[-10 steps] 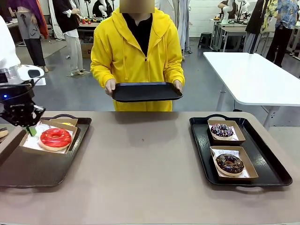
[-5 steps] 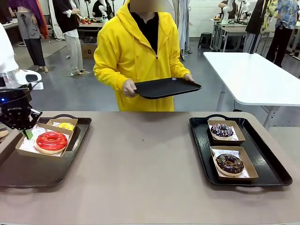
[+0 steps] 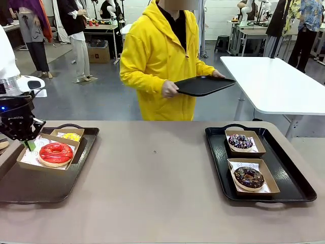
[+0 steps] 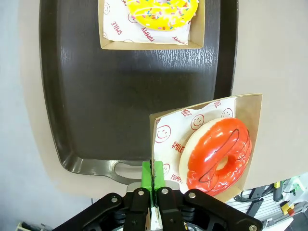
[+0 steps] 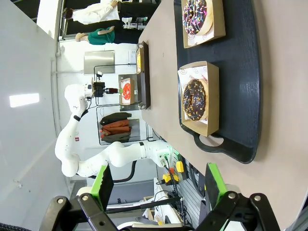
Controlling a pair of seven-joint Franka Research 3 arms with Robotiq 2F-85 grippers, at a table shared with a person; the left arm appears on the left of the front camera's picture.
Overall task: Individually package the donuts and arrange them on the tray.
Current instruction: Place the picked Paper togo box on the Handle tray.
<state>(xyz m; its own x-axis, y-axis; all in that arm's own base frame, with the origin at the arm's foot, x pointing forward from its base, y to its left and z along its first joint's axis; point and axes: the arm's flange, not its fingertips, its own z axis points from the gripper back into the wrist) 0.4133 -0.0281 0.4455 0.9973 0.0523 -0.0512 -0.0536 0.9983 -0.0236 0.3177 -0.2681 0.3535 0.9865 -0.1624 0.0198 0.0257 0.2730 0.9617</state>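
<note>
Donuts sit in four shallow cardboard boxes on two black trays. The left tool (image 4: pixel 152 180) is clamped shut on the near edge of the box (image 4: pixel 250 144) holding the red-glazed donut (image 4: pixel 219 156), pinching cardboard and paper liner together; that box is lifted and tilted, reaching past the rim of the left tray (image 4: pixel 96 96). Beyond the tool's tips, farther along the same tray, the yellow-glazed donut (image 4: pixel 161 12) rests flat in its own box. The right tool (image 5: pixel 159 185) stands wide open and empty, well apart from the right tray (image 5: pixel 240 72), where the two chocolate sprinkled donuts (image 5: pixel 194 99) lie boxed ahead of it.

Risk lies in the thin grip: only one edge is held, so the box could sag, the liner slip free, or the donut slide toward the low corner and off onto the table (image 3: pixel 152 178) if the tilt grows or the move is quick.
</note>
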